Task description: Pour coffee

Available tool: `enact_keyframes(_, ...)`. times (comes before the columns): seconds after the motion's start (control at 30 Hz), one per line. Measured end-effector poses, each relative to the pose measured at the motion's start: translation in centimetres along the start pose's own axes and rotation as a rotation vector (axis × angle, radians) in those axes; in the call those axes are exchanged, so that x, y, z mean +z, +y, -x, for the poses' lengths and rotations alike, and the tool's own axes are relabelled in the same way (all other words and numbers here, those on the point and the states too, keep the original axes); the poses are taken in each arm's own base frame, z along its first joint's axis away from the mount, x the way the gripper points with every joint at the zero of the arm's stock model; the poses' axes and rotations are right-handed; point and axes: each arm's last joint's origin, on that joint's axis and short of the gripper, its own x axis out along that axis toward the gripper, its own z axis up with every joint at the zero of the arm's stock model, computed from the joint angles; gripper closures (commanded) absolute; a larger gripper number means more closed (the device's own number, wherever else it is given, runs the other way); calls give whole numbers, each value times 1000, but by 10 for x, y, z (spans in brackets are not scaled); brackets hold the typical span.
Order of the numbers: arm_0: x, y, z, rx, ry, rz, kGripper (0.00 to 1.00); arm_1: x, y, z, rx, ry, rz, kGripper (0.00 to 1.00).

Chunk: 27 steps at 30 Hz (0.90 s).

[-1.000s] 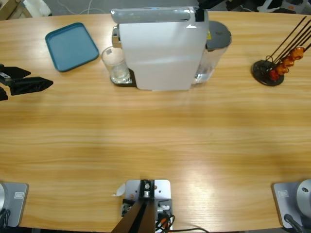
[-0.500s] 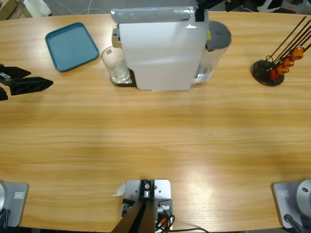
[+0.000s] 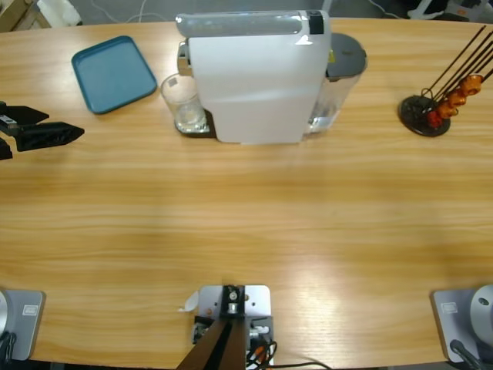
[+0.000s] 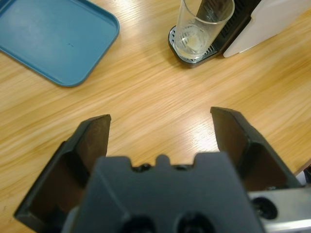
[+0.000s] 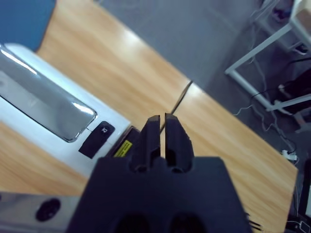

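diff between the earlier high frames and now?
A dark gripper that showed at the top edge behind the coffee machine has left the high view. The left gripper, glass tumbler, blue tray and capsule stand haven't moved.

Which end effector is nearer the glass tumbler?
Left. The left end effector faces the glass tumbler across bare table; the right end effector is raised over the coffee machine, tumbler out of its view.

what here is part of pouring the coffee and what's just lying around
Part of the job: glass with no coffee in it, coffee machine, drip tray under the glass, left gripper open and facing it.

Lying about: blue tray, capsule stand with orange capsules.
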Motion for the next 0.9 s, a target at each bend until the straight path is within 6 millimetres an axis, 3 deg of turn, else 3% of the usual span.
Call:
enact_keyframes(0.03,0,0,0,0,0,0,81,-2,-2,8,-1,-9,-11,503)
enact_keyframes(0.13,0,0,0,0,0,0,26,-28,2,22,54,14,-48,71)
enact_keyframes(0.17,0,0,0,0,0,0,16,-43,6,24,87,35,-62,5)
enact_keyframes(0.37,0,0,-2,-5,6,0,13,-122,28,36,214,93,-105,0)
enact_keyframes(0.77,2,-2,-5,-46,10,1,18,-208,58,33,339,43,-124,0)
enact_keyframes(0.9,2,-3,-6,-68,9,0,18,-220,62,32,365,0,-134,0)
